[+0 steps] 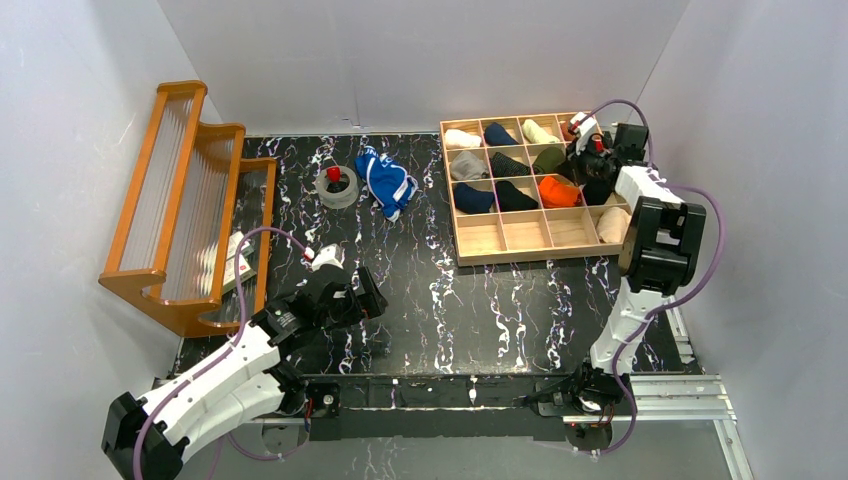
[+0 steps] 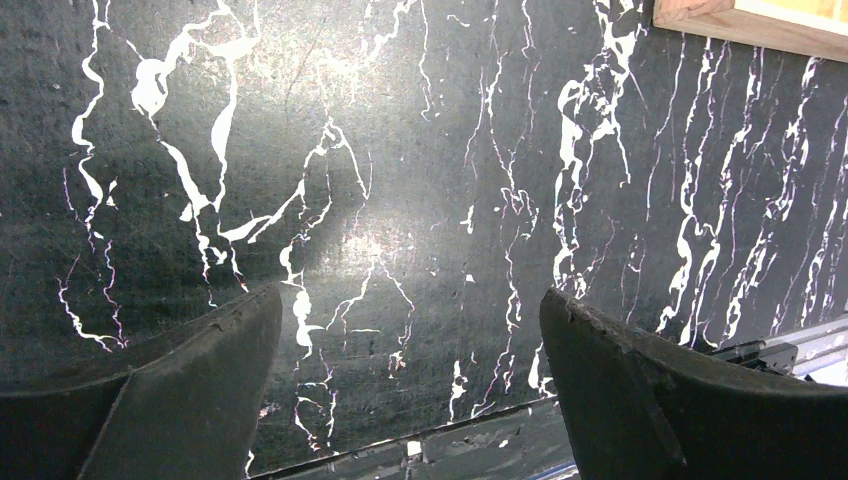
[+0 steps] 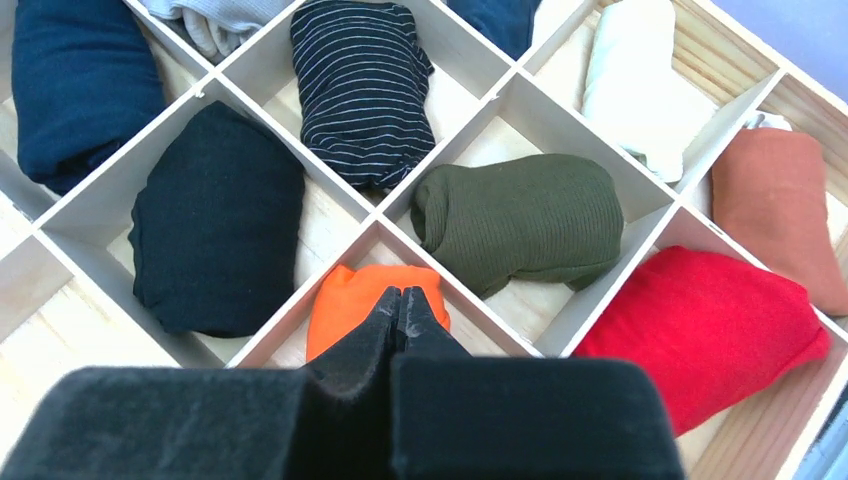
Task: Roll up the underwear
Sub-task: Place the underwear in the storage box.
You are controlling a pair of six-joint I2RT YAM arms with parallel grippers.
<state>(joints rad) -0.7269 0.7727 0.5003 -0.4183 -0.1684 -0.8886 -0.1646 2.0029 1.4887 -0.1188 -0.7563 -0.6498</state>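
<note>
The orange underwear [image 1: 558, 190] lies rolled in a compartment of the wooden divider box [image 1: 520, 255]; it shows in the right wrist view [image 3: 340, 305] right under my fingertips. My right gripper [image 1: 587, 160] [image 3: 400, 295] hovers just above it, jaws pressed together with nothing between them. The blue underwear with white stripes [image 1: 385, 182] lies crumpled on the black marbled table, left of the box. My left gripper [image 1: 372, 295] [image 2: 410, 300] is open and empty, low over bare table near the front edge.
Other compartments hold rolled garments: black [image 3: 215, 225], striped [image 3: 365, 85], olive [image 3: 520, 215], red [image 3: 700, 325]. A grey tape roll with a red piece [image 1: 338, 186] sits beside the blue underwear. A wooden rack [image 1: 190, 200] stands at the left.
</note>
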